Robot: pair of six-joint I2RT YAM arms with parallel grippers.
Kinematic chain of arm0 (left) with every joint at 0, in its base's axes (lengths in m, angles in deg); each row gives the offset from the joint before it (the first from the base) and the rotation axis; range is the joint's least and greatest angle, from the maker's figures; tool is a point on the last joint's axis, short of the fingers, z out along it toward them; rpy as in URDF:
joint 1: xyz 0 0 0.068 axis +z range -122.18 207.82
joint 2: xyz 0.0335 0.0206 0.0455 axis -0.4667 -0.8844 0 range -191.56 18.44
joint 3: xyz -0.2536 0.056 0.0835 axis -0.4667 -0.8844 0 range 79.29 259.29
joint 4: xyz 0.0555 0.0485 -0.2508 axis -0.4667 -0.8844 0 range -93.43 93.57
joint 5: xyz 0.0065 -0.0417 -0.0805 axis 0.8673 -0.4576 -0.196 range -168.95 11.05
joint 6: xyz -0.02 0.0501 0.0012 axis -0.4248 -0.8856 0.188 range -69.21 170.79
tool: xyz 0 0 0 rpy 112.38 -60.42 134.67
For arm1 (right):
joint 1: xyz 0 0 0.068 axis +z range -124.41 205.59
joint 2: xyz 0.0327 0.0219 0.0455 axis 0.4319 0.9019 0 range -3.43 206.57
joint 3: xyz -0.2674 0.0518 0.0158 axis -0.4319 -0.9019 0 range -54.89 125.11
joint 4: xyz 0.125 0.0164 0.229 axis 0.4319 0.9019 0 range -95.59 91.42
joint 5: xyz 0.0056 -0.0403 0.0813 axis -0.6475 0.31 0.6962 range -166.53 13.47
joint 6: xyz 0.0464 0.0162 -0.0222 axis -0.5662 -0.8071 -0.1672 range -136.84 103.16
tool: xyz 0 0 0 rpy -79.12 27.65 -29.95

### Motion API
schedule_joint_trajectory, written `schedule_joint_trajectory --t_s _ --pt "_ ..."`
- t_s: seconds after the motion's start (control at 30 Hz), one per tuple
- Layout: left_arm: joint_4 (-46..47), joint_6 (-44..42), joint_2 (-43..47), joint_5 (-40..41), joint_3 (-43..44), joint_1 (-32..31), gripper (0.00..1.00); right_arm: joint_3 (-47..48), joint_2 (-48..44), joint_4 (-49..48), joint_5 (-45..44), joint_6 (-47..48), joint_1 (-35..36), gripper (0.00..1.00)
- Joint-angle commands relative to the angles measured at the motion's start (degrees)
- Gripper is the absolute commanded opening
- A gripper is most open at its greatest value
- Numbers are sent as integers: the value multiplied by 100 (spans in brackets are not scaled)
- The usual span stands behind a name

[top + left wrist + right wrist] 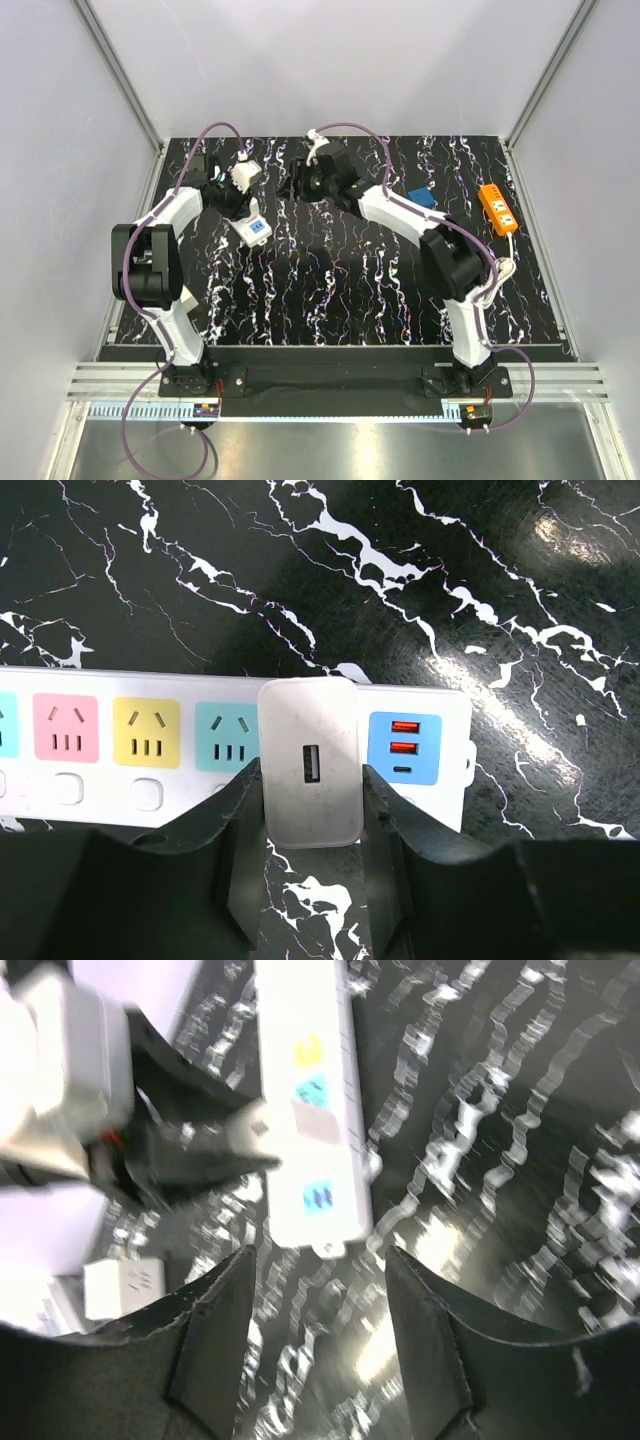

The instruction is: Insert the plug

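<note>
Showing one USB slot (309, 765), the white plug (335, 765) has rounded corners.

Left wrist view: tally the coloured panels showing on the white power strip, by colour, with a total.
Pink socket panel: 1
Yellow socket panel: 1
Teal socket panel: 2 (the second is cut off at the left edge)
Blue USB panel: 1
Total: 5
The charger may hide another.

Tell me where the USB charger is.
Left wrist view, centre: USB charger in the left gripper, at the power strip between teal socket and blue USB panel.
</note>
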Motion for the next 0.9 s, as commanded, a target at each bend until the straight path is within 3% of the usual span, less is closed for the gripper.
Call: schedule_joint_trajectory --t_s 0.0,0.53,0.7,0.87 --pt "-913 182 -247 339 -129 43 2 880 430 -235 456 -610 17 59" --pt "-895 191 -125 357 -287 34 2 3211 2680 117 1063 -1016 26 53" --pt "-895 191 -151 409 -287 -1 3 3756 3024 293 1247 -937 105 54" --pt "-886 191 -195 445 -217 -19 3 3704 3015 319 1353 -823 166 56"
